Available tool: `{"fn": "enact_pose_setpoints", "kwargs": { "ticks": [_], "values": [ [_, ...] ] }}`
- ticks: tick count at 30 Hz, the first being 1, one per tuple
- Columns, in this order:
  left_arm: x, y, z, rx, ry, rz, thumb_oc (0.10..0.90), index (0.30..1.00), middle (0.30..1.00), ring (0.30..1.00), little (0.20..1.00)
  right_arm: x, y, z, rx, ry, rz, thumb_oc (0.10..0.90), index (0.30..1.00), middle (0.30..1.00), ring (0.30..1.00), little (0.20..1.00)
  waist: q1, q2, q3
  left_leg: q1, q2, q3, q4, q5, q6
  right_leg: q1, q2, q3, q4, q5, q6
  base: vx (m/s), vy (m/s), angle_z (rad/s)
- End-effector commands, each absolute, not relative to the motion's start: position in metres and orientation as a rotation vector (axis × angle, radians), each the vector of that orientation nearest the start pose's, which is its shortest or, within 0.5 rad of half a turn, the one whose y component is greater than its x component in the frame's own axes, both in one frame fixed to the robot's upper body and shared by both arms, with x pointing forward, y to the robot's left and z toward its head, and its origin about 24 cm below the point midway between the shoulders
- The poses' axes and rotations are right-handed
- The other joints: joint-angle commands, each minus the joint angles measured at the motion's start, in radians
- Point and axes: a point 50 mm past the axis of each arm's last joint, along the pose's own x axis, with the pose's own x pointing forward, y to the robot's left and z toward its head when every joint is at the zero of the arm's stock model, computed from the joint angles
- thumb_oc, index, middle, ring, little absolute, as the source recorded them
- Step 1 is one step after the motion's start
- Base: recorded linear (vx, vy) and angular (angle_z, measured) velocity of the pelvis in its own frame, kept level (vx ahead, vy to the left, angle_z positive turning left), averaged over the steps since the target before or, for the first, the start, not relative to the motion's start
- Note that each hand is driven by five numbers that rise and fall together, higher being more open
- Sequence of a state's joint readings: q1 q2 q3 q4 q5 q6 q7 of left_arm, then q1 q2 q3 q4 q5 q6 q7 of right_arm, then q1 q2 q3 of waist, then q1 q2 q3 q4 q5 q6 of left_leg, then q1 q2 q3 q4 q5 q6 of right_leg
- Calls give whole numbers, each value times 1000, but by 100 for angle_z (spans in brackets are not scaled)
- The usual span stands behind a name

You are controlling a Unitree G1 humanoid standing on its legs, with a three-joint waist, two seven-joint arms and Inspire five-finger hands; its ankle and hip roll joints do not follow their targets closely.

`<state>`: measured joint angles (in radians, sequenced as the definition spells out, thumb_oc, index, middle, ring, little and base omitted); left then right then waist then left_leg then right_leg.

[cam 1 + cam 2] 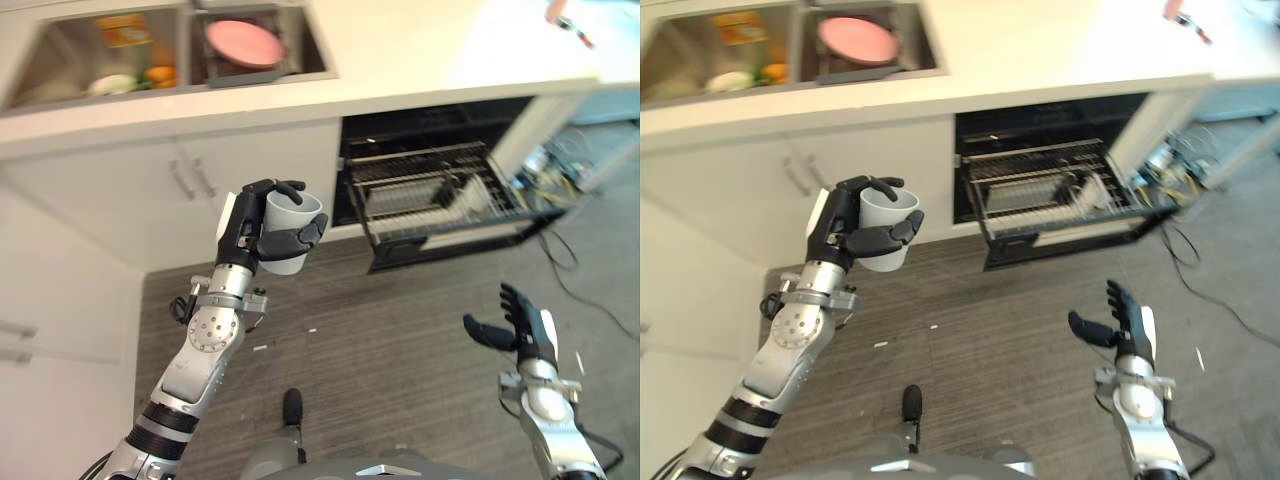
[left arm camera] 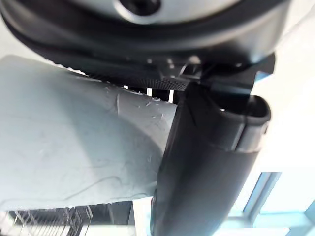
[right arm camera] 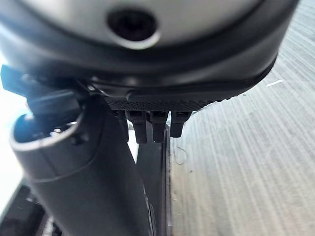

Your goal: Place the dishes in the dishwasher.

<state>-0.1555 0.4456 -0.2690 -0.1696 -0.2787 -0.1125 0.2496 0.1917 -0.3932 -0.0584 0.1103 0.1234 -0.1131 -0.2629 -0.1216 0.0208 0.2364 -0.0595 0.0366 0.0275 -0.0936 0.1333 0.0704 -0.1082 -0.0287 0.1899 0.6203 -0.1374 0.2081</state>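
step: carrying leg of the job, I reckon. One cup is picked up but not loaded yet.
left hand (image 1: 243,232): wrapped round the cup, fingers across its front and one hooked over the far rim. My wrist view shows its pale wall pressed right up against the hand, so the hold looks solid.
cup (image 1: 292,215): grey-white, mouth up, held in the air in front of the cabinet doors (image 1: 200,180) and above the floor (image 1: 400,340). It's left of the dishwasher and well apart from it.
right hand (image 1: 525,335): low on the right, near me, fingers spread and relaxed, nothing in it.
dishwasher (image 1: 440,120): open under the counter (image 1: 400,60), on the right, with the rack (image 1: 420,155) pulled out toward me. A few white dishes (image 1: 465,200) stand toward its right end; the left part looks freer.
sink (image 1: 60,60): far left in the counter. There's a pink plate (image 1: 243,43) in the right basin, and something pale (image 1: 112,85) plus some orange bits in the left one. So just the plate left to load, my guess.
next move: swing the cup right and a bit farther out until it's over the rack's left part. Then probably tip it mouth down, lower it between the wires and let go.
watch out: the rack wires and the dishes already in there. I can't tell from here how tight the gaps are, so go in slow.
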Motion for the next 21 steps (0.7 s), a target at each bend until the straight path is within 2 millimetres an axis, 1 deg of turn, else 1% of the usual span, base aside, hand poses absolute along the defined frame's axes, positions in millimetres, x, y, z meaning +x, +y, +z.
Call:
{"fn": "enact_pose_setpoints", "kwargs": {
  "ticks": [1, 2, 3, 4, 5, 6, 7, 8, 9, 10, 11, 12, 14, 15, 16, 17, 18, 19, 20, 21],
  "values": [
    [255, 151, 176, 110, -657, -115, 400, 300, 300, 300, 300, 238, -260, 65, -421, -136, -292, 800, 900, 900, 900, 900, 8, -31, -80, 83, 75, 123, 6, -105, -143, -69, -30, -242, -259, 173, -7, 90, 288, -133],
    [255, 151, 176, 109, -658, -114, 400, 300, 300, 300, 300, 239, -260, 65, -423, -136, -291, 800, 900, 900, 900, 900, 6, -29, -79, 85, 77, 122, 6, -107, -144, -66, -29, -244, -259, 172, -8, 99, 177, -149],
    [256, 150, 175, 103, -655, -114, 400, 300, 300, 300, 300, 242, -253, 77, -421, -196, -258, 800, 900, 900, 900, 900, -5, -34, -82, 97, 68, 135, 6, -112, -141, -86, 4, -264, -299, 157, -17, 205, 159, -96],
    [257, 149, 174, 102, -650, -111, 400, 300, 300, 300, 300, 238, -249, 87, -400, -249, -224, 800, 900, 900, 900, 900, -15, -45, -99, 118, 48, 150, 6, -132, -132, -62, 60, -240, -410, 127, -49, 267, 173, -29],
    [258, 149, 173, 110, -647, -110, 400, 300, 300, 300, 300, 237, -248, 90, -400, -266, -216, 800, 900, 900, 900, 900, -12, -53, -111, 127, 36, 156, 6, -140, -128, -34, 53, -248, -482, 131, -66, 223, 82, -12],
    [258, 149, 172, 110, -645, -111, 400, 300, 300, 300, 300, 236, -248, 90, -400, -265, -217, 800, 900, 900, 900, 900, -10, -53, -110, 131, 36, 157, 6, -142, -127, -22, 54, -247, -498, 137, -66, 172, 1, -48],
    [258, 148, 174, 140, -662, -110, 400, 300, 300, 300, 300, 237, -242, 96, -373, -300, -179, 800, 900, 900, 900, 900, 7, -64, -134, 148, 26, 174, 6, -154, -127, 44, 24, -264, -607, 159, -72, 103, -11, -44],
    [258, 148, 174, 140, -662, -110, 400, 300, 300, 300, 300, 237, -242, 96, -373, -300, -179, 800, 900, 900, 900, 900, 7, -64, -134, 148, 26, 174, 6, -154, -127, 44, 24, -264, -607, 159, -72, 149, -17, -16],
    [259, 148, 175, 144, -667, -110, 400, 300, 300, 300, 300, 238, -242, 99, -367, -309, -176, 800, 900, 900, 900, 900, 7, -67, -147, 152, 24, 172, 6, -154, -129, 67, 27, -240, -631, 160, -76, 163, -14, -4],
    [260, 147, 176, 115, -679, -88, 400, 300, 300, 300, 300, 238, -241, 105, -316, -345, -179, 800, 900, 900, 900, 900, 6, -64, -162, 170, 18, 169, 6, -162, -134, 115, 27, -207, -689, 170, -81, 195, -24, -6],
    [260, 148, 178, 112, -687, -70, 400, 300, 300, 300, 300, 239, -238, 113, -279, -384, -163, 800, 900, 900, 900, 900, 8, -61, -166, 180, 18, 177, 6, -166, -136, 128, 23, -220, -703, 173, -78, 183, -28, -18],
    [259, 149, 179, 110, -699, -58, 400, 300, 300, 300, 300, 240, -235, 116, -246, -405, -146, 800, 900, 900, 900, 900, 7, -56, -168, 189, 20, 190, 6, -166, -140, 133, 23, -220, -707, 173, -78, 108, -29, -17],
    [258, 151, 181, 110, -711, -45, 400, 300, 300, 300, 300, 240, -234, 118, -223, -413, -137, 800, 900, 900, 900, 900, 9, -51, -163, 201, 24, 201, 13, -158, -149, 141, 24, -211, -708, 171, -82, 61, -50, -24],
    [259, 154, 184, 113, -737, -12, 400, 300, 300, 300, 300, 242, -229, 121, -209, -430, -114, 800, 900, 900, 900, 900, 12, -60, -142, 166, 31, 192, 137, -158, -172, 154, 16, -202, -708, 166, -95, 11, -68, -20],
    [259, 154, 184, 113, -737, -12, 400, 300, 300, 300, 300, 242, -229, 121, -209, -431, -114, 800, 900, 900, 900, 900, 11, -59, -142, 163, 32, 191, 143, -160, -172, 153, 16, -203, -708, 166, -96, 11, -124, -12],
    [261, 153, 191, 95, -775, 7, 400, 300, 300, 300, 300, 241, -225, 129, -229, -462, -88, 800, 900, 900, 900, 900, 13, -75, -116, 95, 57, 198, 295, -102, -210, 174, 0, -196, -708, 161, -110, -17, -108, -9],
    [262, 151, 198, 88, -810, 15, 400, 300, 300, 300, 300, 241, -224, 131, -209, -471, -73, 800, 900, 900, 900, 900, 18, -88, -99, 46, 55, 170, 400, -78, -229, 179, -10, -189, -708, 162, -122, -12, -108, 5],
    [264, 150, 202, 84, -828, 33, 400, 300, 300, 300, 300, 243, -221, 133, -195, -479, -61, 800, 900, 900, 900, 900, 25, -88, -93, 14, 42, 127, 429, -82, -232, 181, -8, -185, -708, 154, -129, 31, -36, 20],
    [265, 150, 204, 87, -838, 49, 400, 300, 300, 300, 300, 244, -217, 135, -169, -490, -52, 800, 900, 900, 900, 900, 27, -84, -95, -1, 37, 107, 398, -89, -222, 186, -7, -183, -708, 147, -128, 103, 37, 23],
    [265, 150, 208, 84, -862, 63, 400, 300, 300, 300, 300, 246, -215, 136, -137, -500, -42, 800, 900, 900, 900, 900, 27, -78, -103, 7, 22, 106, 309, -108, -204, 188, -9, -184, -708, 143, -121, 207, 83, 10]
  ]
}}
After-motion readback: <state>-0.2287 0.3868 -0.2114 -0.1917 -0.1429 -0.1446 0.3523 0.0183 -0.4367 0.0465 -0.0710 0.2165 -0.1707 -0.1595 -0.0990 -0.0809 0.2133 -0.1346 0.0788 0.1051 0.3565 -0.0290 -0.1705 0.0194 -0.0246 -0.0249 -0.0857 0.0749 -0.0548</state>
